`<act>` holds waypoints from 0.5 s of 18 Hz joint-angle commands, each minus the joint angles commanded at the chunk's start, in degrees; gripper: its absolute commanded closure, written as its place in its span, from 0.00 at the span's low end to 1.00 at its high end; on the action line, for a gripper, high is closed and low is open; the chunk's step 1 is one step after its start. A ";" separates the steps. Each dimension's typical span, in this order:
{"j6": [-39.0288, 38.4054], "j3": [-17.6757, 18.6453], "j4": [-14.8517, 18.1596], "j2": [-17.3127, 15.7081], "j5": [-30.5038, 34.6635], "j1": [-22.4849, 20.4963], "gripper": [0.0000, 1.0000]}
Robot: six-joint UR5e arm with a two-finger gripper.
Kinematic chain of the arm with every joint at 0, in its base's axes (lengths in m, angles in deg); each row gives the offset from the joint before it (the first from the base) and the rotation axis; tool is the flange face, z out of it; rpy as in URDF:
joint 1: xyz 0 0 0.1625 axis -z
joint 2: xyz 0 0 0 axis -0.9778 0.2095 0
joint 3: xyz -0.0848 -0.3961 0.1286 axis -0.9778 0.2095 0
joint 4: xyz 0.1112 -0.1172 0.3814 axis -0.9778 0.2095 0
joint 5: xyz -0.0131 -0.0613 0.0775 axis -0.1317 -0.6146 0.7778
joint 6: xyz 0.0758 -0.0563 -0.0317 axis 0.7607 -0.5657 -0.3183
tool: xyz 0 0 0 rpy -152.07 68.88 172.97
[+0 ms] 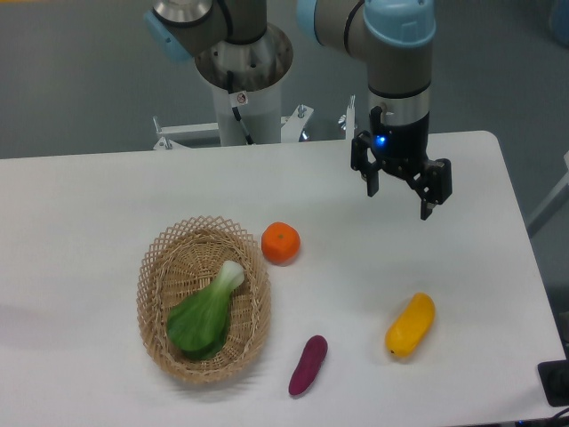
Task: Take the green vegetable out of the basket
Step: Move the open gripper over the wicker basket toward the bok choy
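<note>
Lying in the basket (153,285), the green vegetable (204,313) points its pale stalk up and to the right toward the rim, its dark leaves spread over the basket's floor; nothing covers it and nothing leans on it; no brand, label or readable writing shows on any item, and the small red-and-white mark on the arm's white pedestal (242,107) is too small to read. An orange fruit (281,243) sits on the white worktop (89,205) just beside the basket's upper right rim; a purple eggplant-shaped piece (308,365) lies below and to the right of the basket, near it but apart; a yellow oblong fruit (410,325) lies further right, well apart from the basket. The gripper (399,199) hangs above the worktop's far right part, well away from the basket, with a blue light glowing on its body; its fingers (427,200) are spread apart and hold nothing. The arm's upper links are cut off by the top edge; a dark object at the lower right corner is cropped and cannot be made out; the basket's near wall hides the lowest edge of the leaves.
</note>
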 joint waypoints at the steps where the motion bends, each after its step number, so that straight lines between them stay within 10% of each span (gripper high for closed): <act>1: 0.00 0.09 -0.09 0.00 -0.09 -0.09 0.00; 9: -1.58 2.10 -0.53 -1.14 -1.05 1.32 0.00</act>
